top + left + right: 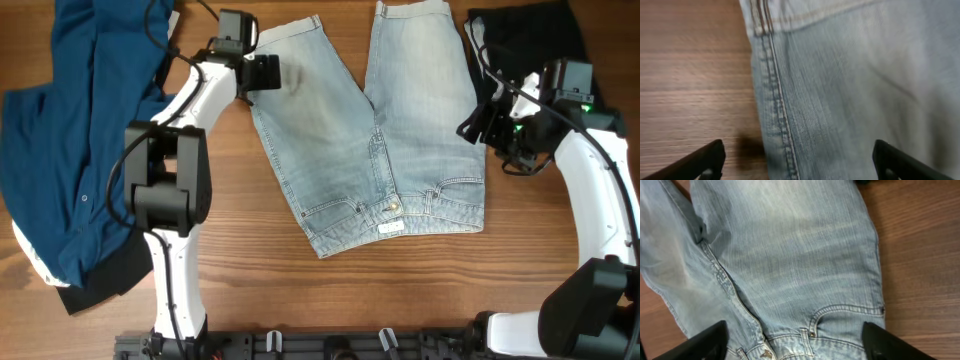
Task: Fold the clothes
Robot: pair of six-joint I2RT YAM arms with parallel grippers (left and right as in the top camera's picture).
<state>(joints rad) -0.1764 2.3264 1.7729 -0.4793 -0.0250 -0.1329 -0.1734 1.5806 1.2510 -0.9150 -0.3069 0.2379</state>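
Note:
The pale-blue denim shorts (350, 130) lie flat mid-table, front side up, with the waistband and button toward the front edge and the legs toward the back. My left gripper (268, 72) is open at the outer edge of the left leg. In the left wrist view its jaws (800, 167) straddle the side seam (777, 115) just above the cloth. My right gripper (478, 125) is open at the shorts' right edge. In the right wrist view its jaws (795, 347) hover over the front pocket and waistband (840, 330). The dark-blue shirt (70, 130) lies at the left. The black shorts (525, 40) lie at the back right.
The wooden table (250, 270) shows in front of the shorts. A black and white bit of cloth (100, 280) sticks out under the shirt's front edge. A black rail (330, 345) runs along the front edge between the arm bases.

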